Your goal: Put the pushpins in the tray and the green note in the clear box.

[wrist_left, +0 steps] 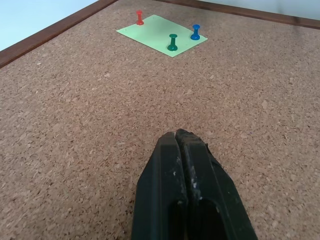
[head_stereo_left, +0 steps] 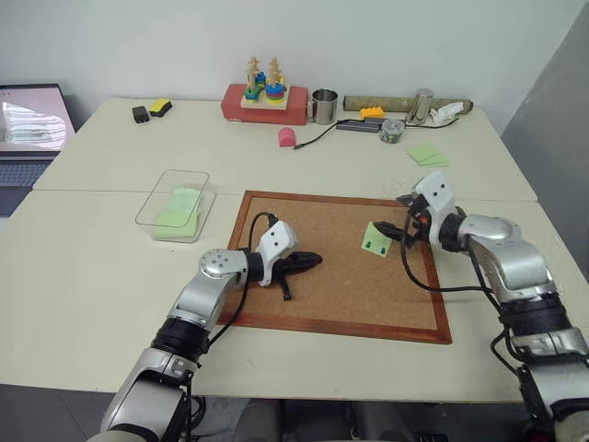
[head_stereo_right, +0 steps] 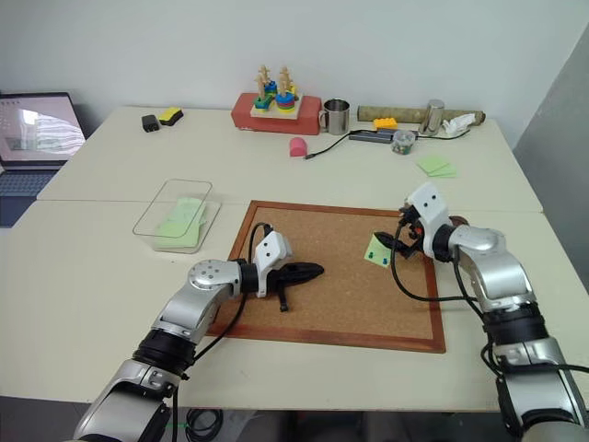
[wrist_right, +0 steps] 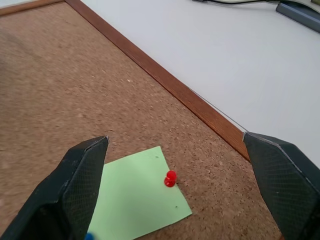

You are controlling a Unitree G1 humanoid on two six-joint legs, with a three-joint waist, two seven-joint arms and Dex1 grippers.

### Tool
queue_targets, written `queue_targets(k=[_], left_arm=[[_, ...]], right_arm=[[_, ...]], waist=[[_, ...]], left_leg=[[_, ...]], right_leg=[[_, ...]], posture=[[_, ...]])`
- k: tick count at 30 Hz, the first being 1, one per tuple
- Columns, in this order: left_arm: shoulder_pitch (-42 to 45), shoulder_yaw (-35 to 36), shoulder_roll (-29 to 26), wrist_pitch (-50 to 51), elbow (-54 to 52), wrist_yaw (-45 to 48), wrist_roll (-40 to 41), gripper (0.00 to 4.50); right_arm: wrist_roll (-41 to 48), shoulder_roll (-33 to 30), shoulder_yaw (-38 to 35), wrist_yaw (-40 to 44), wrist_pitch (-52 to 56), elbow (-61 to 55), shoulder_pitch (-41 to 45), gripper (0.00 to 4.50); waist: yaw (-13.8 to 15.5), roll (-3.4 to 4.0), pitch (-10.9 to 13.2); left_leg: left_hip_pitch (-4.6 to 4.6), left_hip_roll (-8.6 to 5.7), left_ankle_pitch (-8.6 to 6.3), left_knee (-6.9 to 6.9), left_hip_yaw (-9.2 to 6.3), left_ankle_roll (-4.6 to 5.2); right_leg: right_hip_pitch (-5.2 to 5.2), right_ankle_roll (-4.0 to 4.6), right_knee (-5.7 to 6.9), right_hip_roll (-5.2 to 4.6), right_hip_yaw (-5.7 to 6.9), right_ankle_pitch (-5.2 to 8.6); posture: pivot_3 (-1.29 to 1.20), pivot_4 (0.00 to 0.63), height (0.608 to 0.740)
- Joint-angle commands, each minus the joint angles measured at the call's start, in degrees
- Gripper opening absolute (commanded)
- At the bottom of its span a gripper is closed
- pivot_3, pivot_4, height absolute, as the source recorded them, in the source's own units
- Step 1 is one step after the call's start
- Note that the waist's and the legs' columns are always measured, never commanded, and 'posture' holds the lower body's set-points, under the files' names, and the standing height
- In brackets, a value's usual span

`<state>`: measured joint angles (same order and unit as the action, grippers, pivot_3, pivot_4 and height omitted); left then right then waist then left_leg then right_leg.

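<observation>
The green note (head_stereo_left: 375, 238) is being held flat on the corkboard (head_stereo_left: 350, 313) by three pushpins, right of the centre of the head view. In the left wrist view a red pin (wrist_left: 139, 17), a green pin (wrist_left: 172, 42) and a blue pin (wrist_left: 195, 32) are being seen standing upright in the note. The right gripper (head_stereo_left: 398, 232) is being kept just beside the note's right edge, its two fingers spread wide apart on either side of the red pin. The left gripper (head_stereo_left: 308, 262) is being kept low over the middle left of the board, its fingers pressed together on nothing. The clear box (head_stereo_left: 175, 204) is lying left of the board, with green paper inside.
</observation>
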<state>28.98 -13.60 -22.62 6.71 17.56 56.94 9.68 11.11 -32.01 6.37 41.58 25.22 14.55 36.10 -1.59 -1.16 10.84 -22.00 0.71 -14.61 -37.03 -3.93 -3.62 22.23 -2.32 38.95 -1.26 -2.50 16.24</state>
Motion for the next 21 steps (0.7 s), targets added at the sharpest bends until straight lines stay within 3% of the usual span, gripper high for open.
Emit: queue_targets(k=[1,3,6,21], left_arm=[[-1.3,-0.5,0.1,0.0,-0.7,-0.1,-1.1,0.07],[-1.6,-0.4,0.0,0.1,-1.1,-0.1,-1.1,0.07],[-2.2,-0.2,-0.2,0.3,-1.5,-0.2,-1.1,0.00],[-1.9,-0.3,0.2,0.5,-2.1,-0.3,-1.8,0.00]], right_arm=[[-2.0,0.7,-0.1,0.7,-3.7,3.5,1.6,4.50],[-2.2,0.8,-0.3,1.1,-4.4,4.5,1.5,4.50],[-2.2,1.1,-1.0,1.4,-5.3,5.5,1.3,4.03],[-2.0,2.9,-2.2,2.2,-6.4,8.5,1.0,0.89]], waist=[[0.0,0.01,0.0],[-0.1,0.01,0.0],[-0.2,0.02,0.0],[-0.2,0.03,0.0]], left_leg=[[0.00,0.00,0.00,0.00,0.00,0.00],[0.01,0.00,0.00,0.00,0.00,0.00],[0.01,0.01,0.00,0.00,0.00,0.00],[0.01,0.01,0.00,0.01,0.00,0.00]], right_leg=[[0.00,0.00,0.00,0.00,0.00,0.00],[0.00,0.00,0.01,0.00,0.00,0.00],[0.00,0.00,0.02,0.00,-0.01,0.00],[0.00,0.00,0.02,0.01,-0.01,0.00]], posture=[[0.00,0.150,0.740],[0.00,0.150,0.740],[0.00,0.150,0.740],[0.00,0.150,0.740]])
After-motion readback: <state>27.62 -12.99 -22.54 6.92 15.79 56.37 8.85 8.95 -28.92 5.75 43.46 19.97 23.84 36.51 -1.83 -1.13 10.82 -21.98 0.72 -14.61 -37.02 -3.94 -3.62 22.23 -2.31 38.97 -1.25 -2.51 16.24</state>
